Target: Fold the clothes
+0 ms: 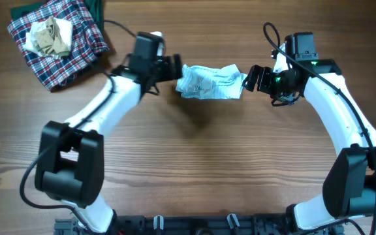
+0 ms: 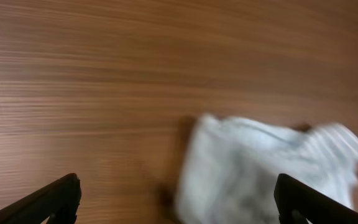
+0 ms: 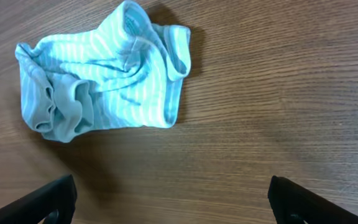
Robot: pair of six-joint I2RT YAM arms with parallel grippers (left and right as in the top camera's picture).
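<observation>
Plaid pile (image 1: 61,49): parked at 10 o'clock on tabletop (image 1: 194,163), beige garment (image 1: 49,36) heaped on top; presumably awaiting its turn.
Left pincer (image 1: 173,67): fingers spread apart, gripping nothing, at 9 o'clock of the target.
Striped garment (image 3: 104,81): crumpled on bare wood near 12 o'clock, unfolded, between both pincers.
Right pincer (image 1: 248,78): likewise spread, empty, at 3 o'clock of it; flanking stance apparently suited to taking opposite edges.

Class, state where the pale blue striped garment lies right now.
In the overhead view the striped garment lies crumpled on the table, far centre, between the left gripper and the right gripper.
</observation>
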